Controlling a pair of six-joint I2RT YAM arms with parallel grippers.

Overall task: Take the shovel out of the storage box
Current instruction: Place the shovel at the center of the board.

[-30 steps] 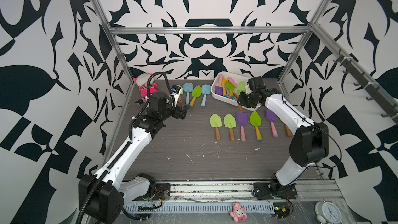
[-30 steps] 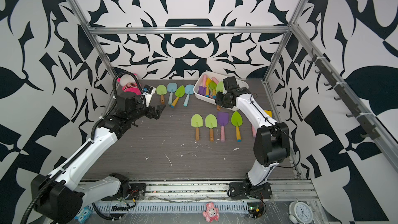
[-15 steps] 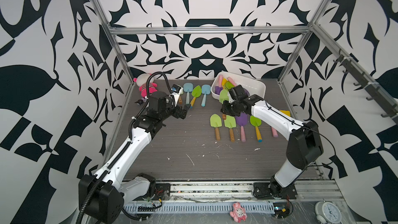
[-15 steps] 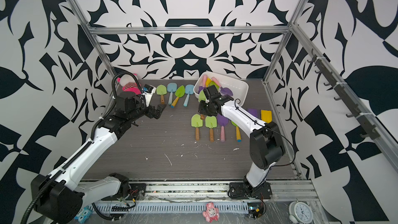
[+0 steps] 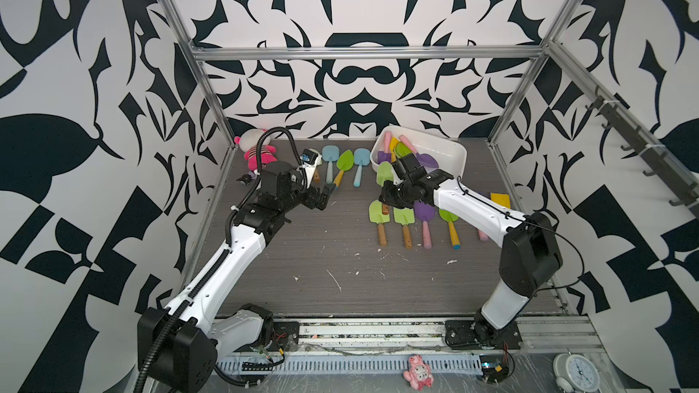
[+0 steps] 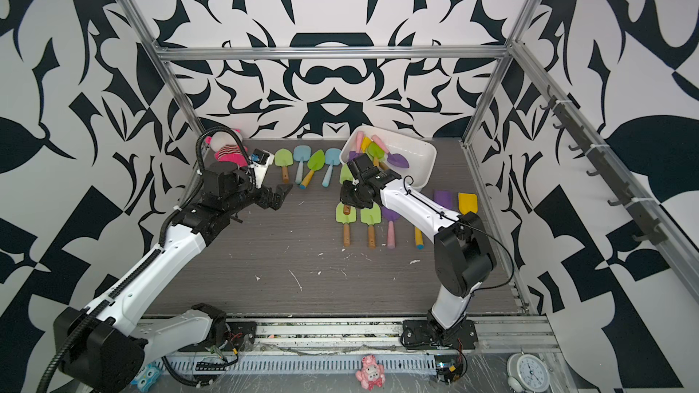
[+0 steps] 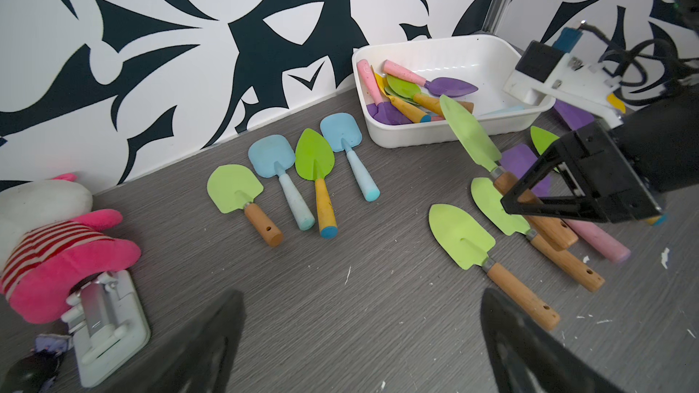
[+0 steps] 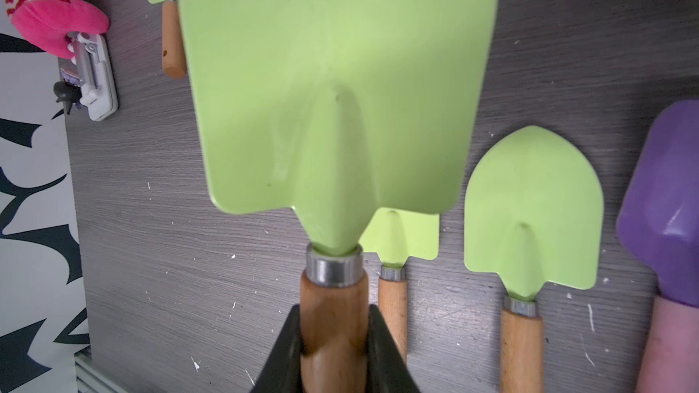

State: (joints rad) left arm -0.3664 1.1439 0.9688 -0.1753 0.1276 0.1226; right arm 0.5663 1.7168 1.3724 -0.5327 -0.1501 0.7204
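My right gripper [image 8: 334, 338] is shut on the wooden handle of a light green shovel [image 8: 333, 88]. It holds the shovel above the table, outside the storage box [image 5: 444, 149]. In both top views the green shovel's blade [image 5: 384, 173] [image 6: 345, 175] hangs just off the box's near left corner, over the left end of a row of shovels. The white storage box [image 7: 435, 132] holds several shovels: purple, green, pink-handled. My left gripper [image 5: 327, 194] [image 7: 359, 304] is open and empty, hovering over bare table to the left.
A row of shovels [image 5: 401, 217] lies in front of the box under my right arm, and another row [image 5: 344, 162] lies by the back wall. A pink plush toy [image 5: 257, 147] and a small white device [image 7: 109, 319] sit at the back left corner.
My right gripper has carried the green shovel out of the storage box, leftward and towards the front, to above the row's left end. The left arm has not moved.
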